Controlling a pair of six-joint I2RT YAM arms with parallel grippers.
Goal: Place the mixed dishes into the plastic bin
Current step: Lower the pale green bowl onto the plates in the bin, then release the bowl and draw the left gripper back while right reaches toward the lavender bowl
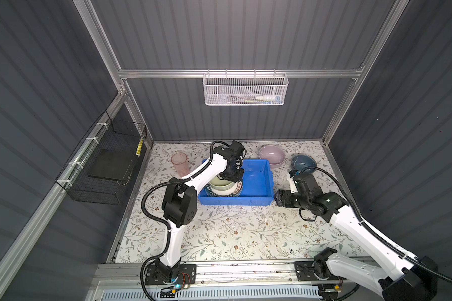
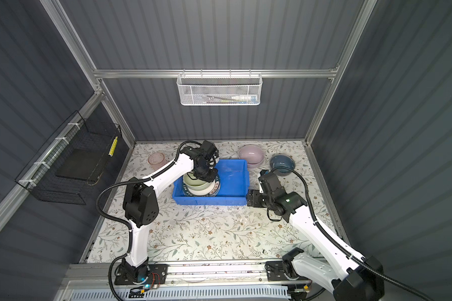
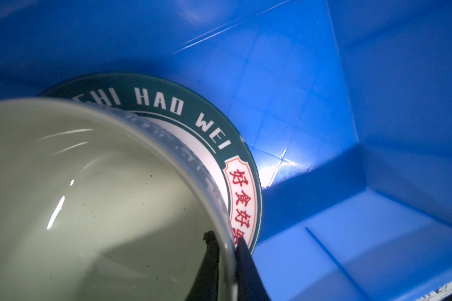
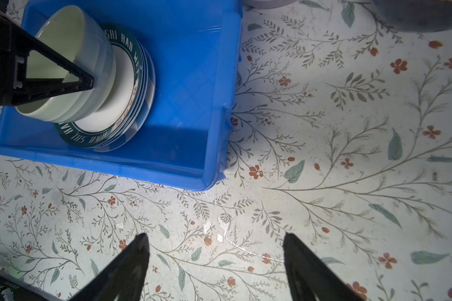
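Note:
The blue plastic bin point(image 1: 256, 179) point(image 2: 232, 177) point(image 4: 188, 78) holds a stack of plates, the top one white with a dark lettered rim point(image 3: 167, 104) point(image 4: 107, 117). A green bowl point(image 1: 221, 183) point(image 2: 196, 183) point(image 3: 89, 195) point(image 4: 63, 52) sits on that stack. My left gripper point(image 3: 225, 235) point(image 1: 232, 177) reaches down into the bin, shut on the bowl's rim, one finger inside and one outside. My right gripper point(image 4: 214, 235) point(image 1: 275, 198) point(image 2: 249, 198) hovers open and empty above the table by the bin's right front corner. On the table stand a pink bowl point(image 1: 272, 155) point(image 2: 251, 155), a dark-blue bowl point(image 1: 303, 163) point(image 2: 282, 163) and a pink tumbler point(image 1: 180, 163) point(image 2: 157, 159).
A black wire basket point(image 1: 107, 166) hangs on the left wall and a white mesh basket point(image 1: 245, 88) on the back rail. The right half of the bin floor point(image 3: 350, 234) is bare. Floral tabletop point(image 1: 232, 234) spreads in front of the bin.

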